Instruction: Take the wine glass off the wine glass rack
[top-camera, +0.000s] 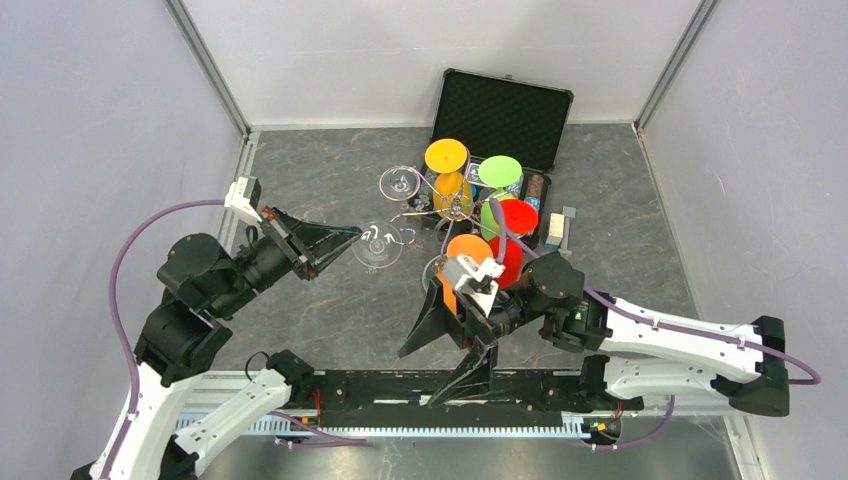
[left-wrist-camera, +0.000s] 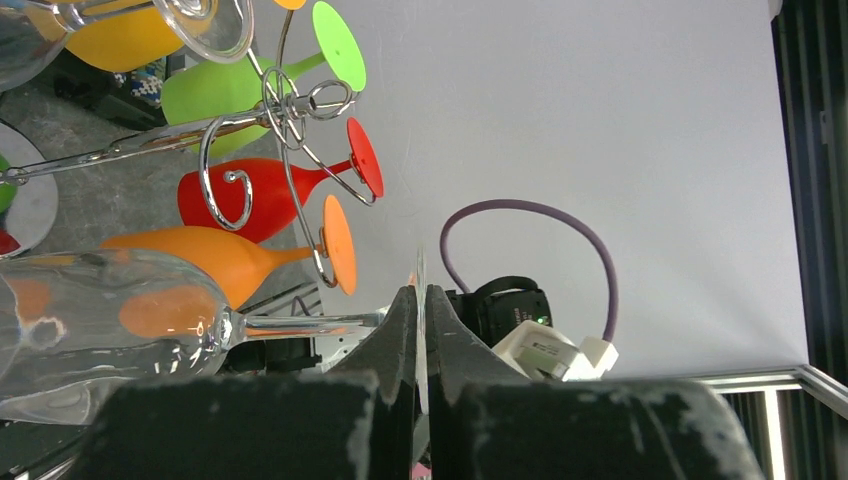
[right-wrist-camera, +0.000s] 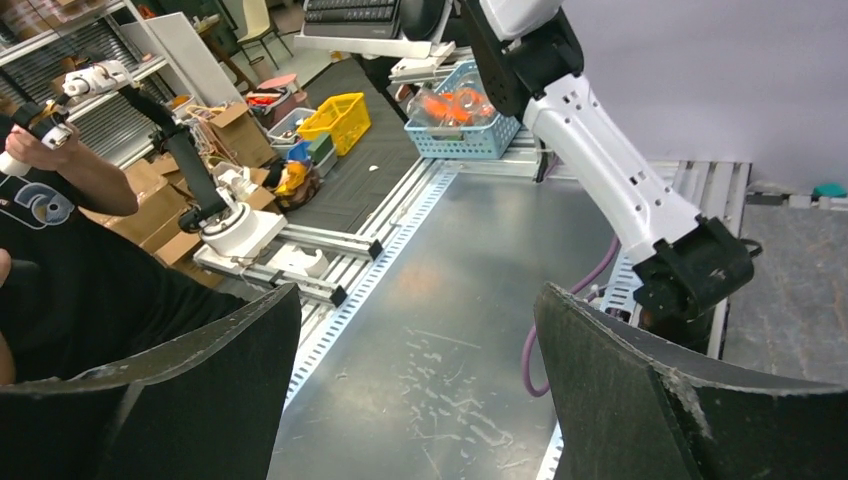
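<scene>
1. The left gripper pinches the thin foot of the clear wine glass.
2. The wine glass rack stands just ahead of that gripper.
3. The right gripper is wide open, empty.

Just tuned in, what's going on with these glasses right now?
The left claw is shut on the foot of a clear wine glass, holding it upside down beside the wine glass rack. Coloured glasses and another clear one hang on the rack. The right claw is open, empty, facing away.
</scene>
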